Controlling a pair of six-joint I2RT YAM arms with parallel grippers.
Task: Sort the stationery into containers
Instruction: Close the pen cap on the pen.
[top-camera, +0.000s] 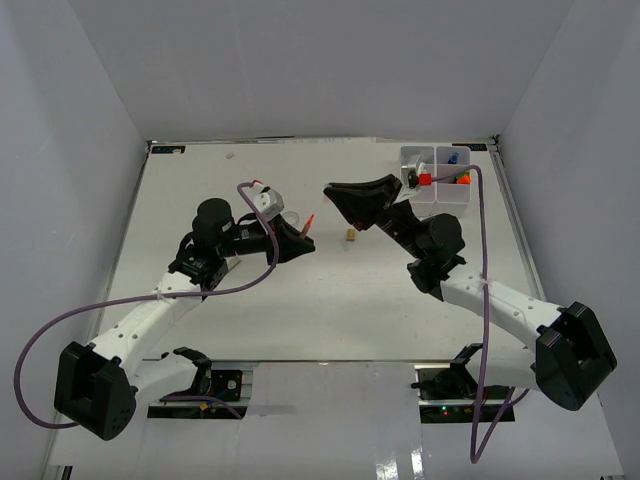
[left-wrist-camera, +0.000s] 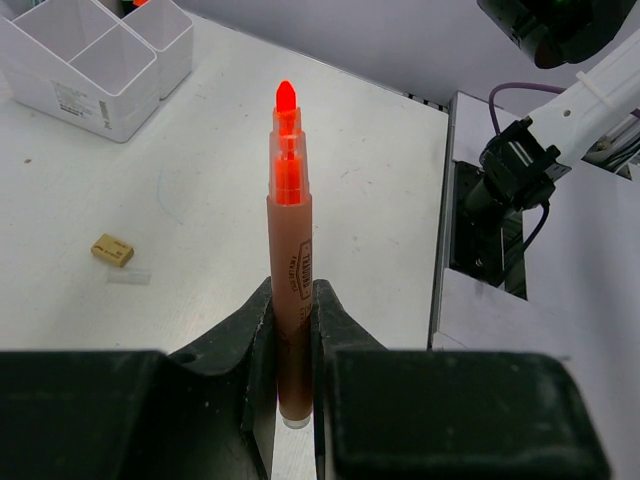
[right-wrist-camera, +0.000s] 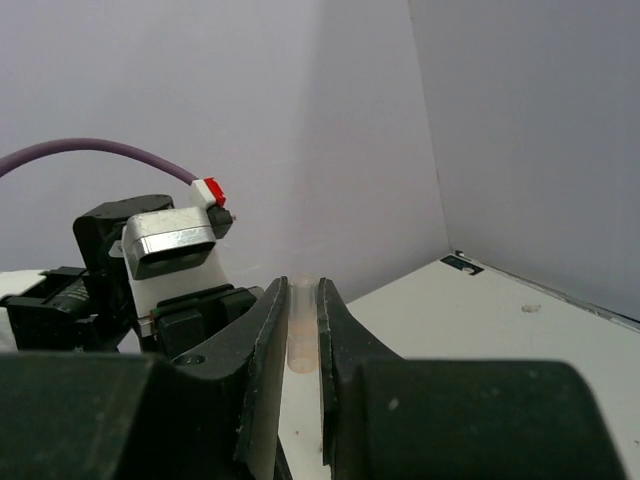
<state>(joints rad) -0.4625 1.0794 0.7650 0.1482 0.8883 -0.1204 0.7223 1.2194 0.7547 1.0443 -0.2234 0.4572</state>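
My left gripper (top-camera: 300, 240) (left-wrist-camera: 292, 305) is shut on an orange-red marker (left-wrist-camera: 291, 250). The marker has a brown barrel and a bare glowing tip, and stands upright between the jaws (top-camera: 310, 218). My right gripper (top-camera: 332, 190) (right-wrist-camera: 303, 305) is shut on a short clear tube like a cap (right-wrist-camera: 302, 330), a little right of the marker's tip. The two white containers (top-camera: 436, 190) (left-wrist-camera: 95, 95) stand at the far right and hold red, orange and blue items. A small tan block (top-camera: 351, 235) (left-wrist-camera: 112, 250) lies on the table between the grippers.
A clear ring (top-camera: 291, 215) lies near the left wrist. A thin clear strip (left-wrist-camera: 130, 278) lies beside the tan block. White walls enclose the table on three sides. The table's right edge and a black mount (left-wrist-camera: 490, 215) show in the left wrist view.
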